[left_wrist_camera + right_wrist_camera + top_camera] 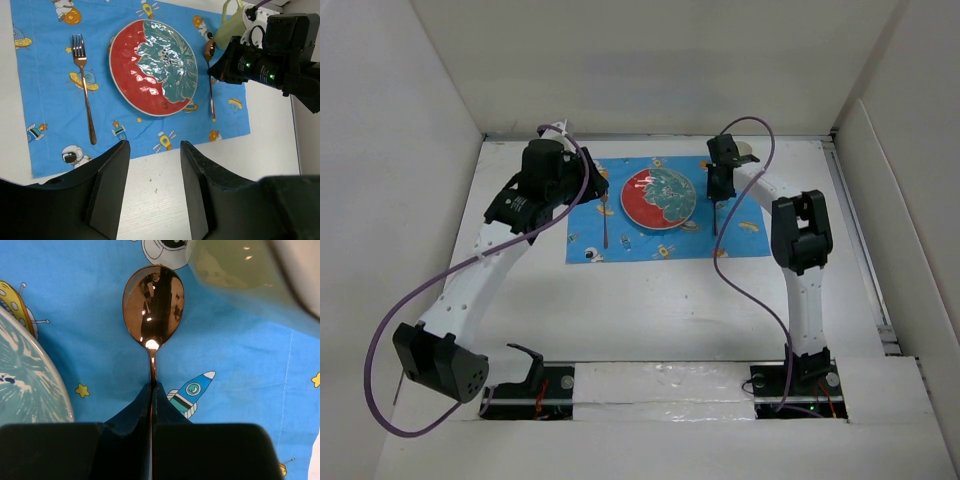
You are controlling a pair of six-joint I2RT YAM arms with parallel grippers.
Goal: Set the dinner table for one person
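Right gripper (151, 390) is pinching fully shut on the thin neck of the copper spoon (153, 305), just behind its bowl, with the spoon lying along the blue mat (90, 355) between plate (25, 385) and pale green mug (235, 275); left gripper (152, 150) is hanging partly open and empty over the mat's near edge. I am reading the spoon as light, rigid and slick, likely to swivel in a neck pinch, so mid-handle looks the steadier hold. White tabletop (650, 310) is lying flat under everything, stiff and fixed, something to set things onto, not to grasp.
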